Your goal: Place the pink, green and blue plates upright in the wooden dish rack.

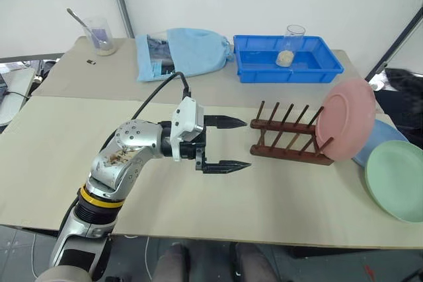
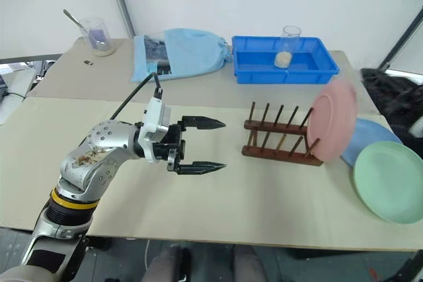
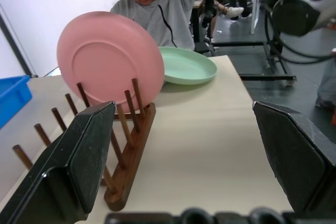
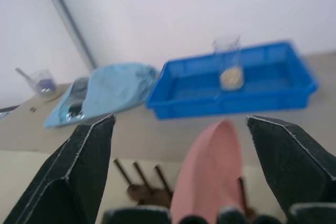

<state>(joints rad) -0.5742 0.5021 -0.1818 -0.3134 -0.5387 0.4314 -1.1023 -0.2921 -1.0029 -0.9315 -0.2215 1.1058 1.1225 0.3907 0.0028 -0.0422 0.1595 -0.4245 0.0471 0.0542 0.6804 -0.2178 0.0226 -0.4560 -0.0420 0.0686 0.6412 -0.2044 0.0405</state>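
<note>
Beige tabletop (image 1: 218, 203) under white walls, and plenty to call out on it. Spotted the wooden dish rack (image 1: 284, 138) right of centre, dark pegs up in two rows. Caught the pink plate (image 1: 347, 118) standing on edge among the pegs at the rack's right end, tipped a little, the other slots bare. Found the blue plate (image 1: 383, 138) lying flat just beyond it, partly hidden behind the pink one and tucked under the green plate (image 1: 400, 179), itself flat near the table's right edge.

Picked out the left gripper (image 1: 248, 143) hovering level over the table just left of the rack, pointed at it, black fingers spread wide, nothing between them. Saw the right gripper (image 4: 179, 123) in its own wrist view, jaws wide apart too, clear of the pink plate's rim below.

Further back, noted a deep blue tray (image 1: 291, 72) holding a clear jar (image 1: 294, 34), a light-blue cloth bag (image 1: 188, 51) beside it, and a cup with a spoon (image 1: 100, 36) at the far left corner. Glimpsed a person in grey (image 3: 157, 9) past the table's far end in the left wrist view.
</note>
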